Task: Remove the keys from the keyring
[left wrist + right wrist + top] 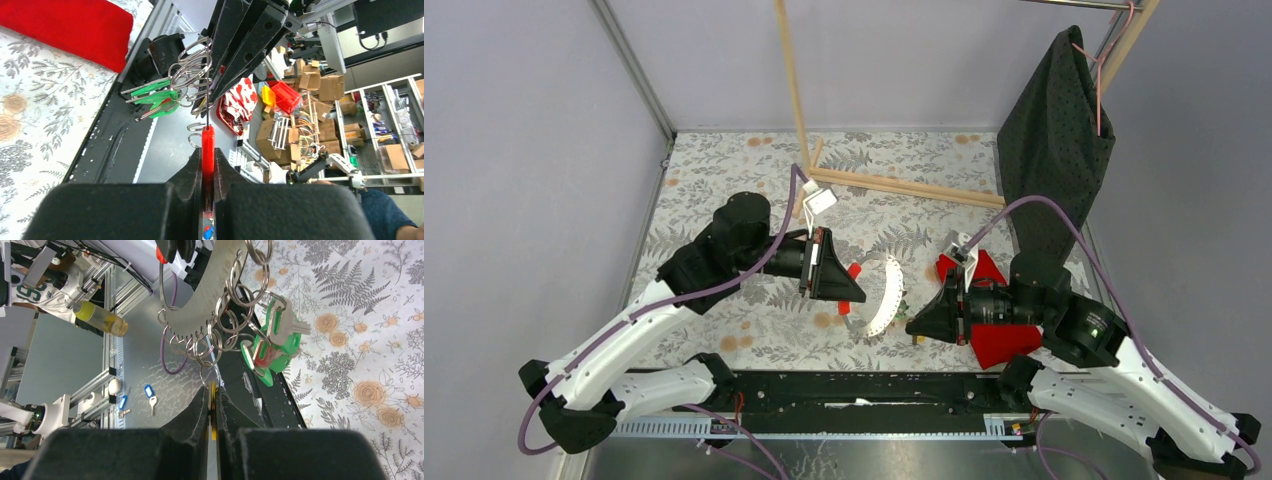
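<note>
We have the ring [887, 295] held between our two arms over the near middle of the tabletop [724, 180], seemingly lifted clear of it. Our left pincer [208, 159] is pressed together on the ring's red stretch [208, 142], which anchors it. Our right pincer [214, 392] is pinching a thin yellow key [214, 417], which hangs from one of the small loops [209, 371] threaded through the ring's band. A bunch of green keys [272, 347] hangs on neighbouring loops, just beside that grip.

The step in hand, as we judge it, is working the yellow key off its loop. To do it well we should hold the left grip firm so the ring cannot swing, and let the right arm do the moving. A straight tug would likely only drag the whole ring. We would rather slide the key round the loop's coil toward its split end, turning the wrist gently. The neighbouring loops crowd close and could snag, so we should watch them and steer clear of the green keys. If the yellow key slips, we regrip nearer its head before pulling again.
</note>
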Robot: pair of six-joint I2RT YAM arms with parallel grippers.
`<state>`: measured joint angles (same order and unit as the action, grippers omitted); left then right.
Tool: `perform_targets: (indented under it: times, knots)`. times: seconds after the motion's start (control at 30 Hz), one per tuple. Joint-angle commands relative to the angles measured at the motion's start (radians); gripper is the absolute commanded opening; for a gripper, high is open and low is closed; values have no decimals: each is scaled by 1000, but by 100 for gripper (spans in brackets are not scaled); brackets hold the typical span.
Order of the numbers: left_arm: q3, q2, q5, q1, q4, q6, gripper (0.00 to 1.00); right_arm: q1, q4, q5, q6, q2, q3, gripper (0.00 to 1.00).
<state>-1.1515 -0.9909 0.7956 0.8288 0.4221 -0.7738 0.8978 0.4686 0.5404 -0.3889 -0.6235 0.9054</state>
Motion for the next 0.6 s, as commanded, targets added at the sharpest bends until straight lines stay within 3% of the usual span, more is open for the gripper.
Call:
perform_targets:
  times: [0.0,0.57]
  knots:
    - [-61,34,-54,4,39,118,0,3,0,49,-6,-17,45,0]
    - [5,57,-87,6,71,190,0,3,26,-4,-71,-147,58,0]
